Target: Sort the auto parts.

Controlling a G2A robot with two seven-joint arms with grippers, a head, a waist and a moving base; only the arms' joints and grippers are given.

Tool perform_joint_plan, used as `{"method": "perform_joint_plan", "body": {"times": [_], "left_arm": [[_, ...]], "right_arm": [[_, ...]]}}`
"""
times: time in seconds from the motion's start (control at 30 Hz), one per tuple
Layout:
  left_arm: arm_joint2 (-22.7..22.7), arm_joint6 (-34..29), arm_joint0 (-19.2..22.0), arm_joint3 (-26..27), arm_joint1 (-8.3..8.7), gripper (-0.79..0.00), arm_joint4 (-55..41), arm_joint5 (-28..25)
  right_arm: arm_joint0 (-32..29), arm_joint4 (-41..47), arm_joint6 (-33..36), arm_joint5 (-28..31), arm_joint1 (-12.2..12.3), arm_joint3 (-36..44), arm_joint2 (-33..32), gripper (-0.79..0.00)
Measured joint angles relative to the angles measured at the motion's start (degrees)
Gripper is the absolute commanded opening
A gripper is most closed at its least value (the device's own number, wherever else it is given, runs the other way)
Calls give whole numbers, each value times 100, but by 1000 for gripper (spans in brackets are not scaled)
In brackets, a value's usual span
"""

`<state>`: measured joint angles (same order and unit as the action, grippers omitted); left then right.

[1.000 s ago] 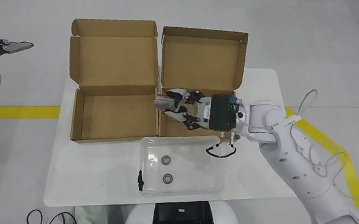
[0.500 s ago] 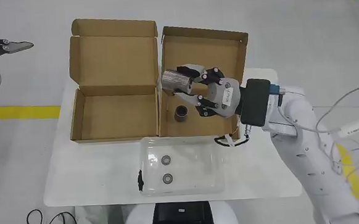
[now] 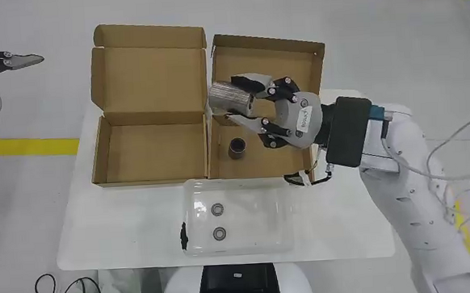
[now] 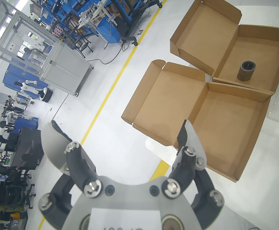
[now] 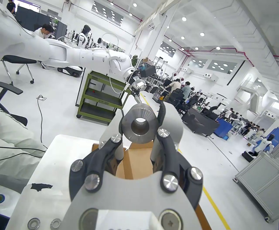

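**Step in hand.** Transfer of one part to its container. The right jaws are closed on a short silver metal cylinder with a central bore point(image 3: 230, 98). They grip it across its round body, and its bored end face points back toward the wrist point(image 5: 139, 127). The part hangs in the air over the rear of the right-hand open brown cardboard box point(image 3: 248, 163), near the hinge of the raised lid, and touches neither floor nor wall. It has not yet been set down.

**State of the containers.**
- A dark metal cylinder with an open bore point(image 3: 236, 149) stands upright on the floor of the right-hand box, toward the left wall.
- The left-hand open brown cardboard box point(image 3: 150, 152) sits just beside it, and its floor is bare.
- A clear plastic tray point(image 3: 256, 222) sits in front of both boxes on the white worktop point(image 3: 102, 227). It holds two small steel rings point(image 3: 218, 208).

**Left arm.** The left jaws are spread wide and hold nothing. They hang off the worktop, well apart from the boxes.

**Next move, as judged.** The held part resembles the dark cylinder in form, so the right-hand box is the likely destination. The move calls for lowering the part onto bare floor beside the standing cylinder. Clearance is needed from that cylinder, the box walls and the lid. The jaws then part only once the cylinder rests on the cardboard.
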<state>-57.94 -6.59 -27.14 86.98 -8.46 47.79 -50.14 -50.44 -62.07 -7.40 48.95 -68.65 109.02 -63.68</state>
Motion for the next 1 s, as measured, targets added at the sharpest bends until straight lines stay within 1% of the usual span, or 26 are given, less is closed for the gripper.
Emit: {"method": "perform_joint_plan", "body": {"times": [0.17,0.57,0.87,1.0], "left_arm": [[0,0,0,0,0,0,0,0],[0,0,0,0,0,0,0,0],[0,0,0,0,0,0,0,0],[0,0,0,0,0,0,0,0]], "right_arm": [[-146,-119,-6,21,9,130,14,-785],[-983,-567,51,-114,58,98,129,-785],[-1360,-673,404,-373,87,-368,165,-785],[-1451,-702,750,-619,88,-626,211,-785]]}}
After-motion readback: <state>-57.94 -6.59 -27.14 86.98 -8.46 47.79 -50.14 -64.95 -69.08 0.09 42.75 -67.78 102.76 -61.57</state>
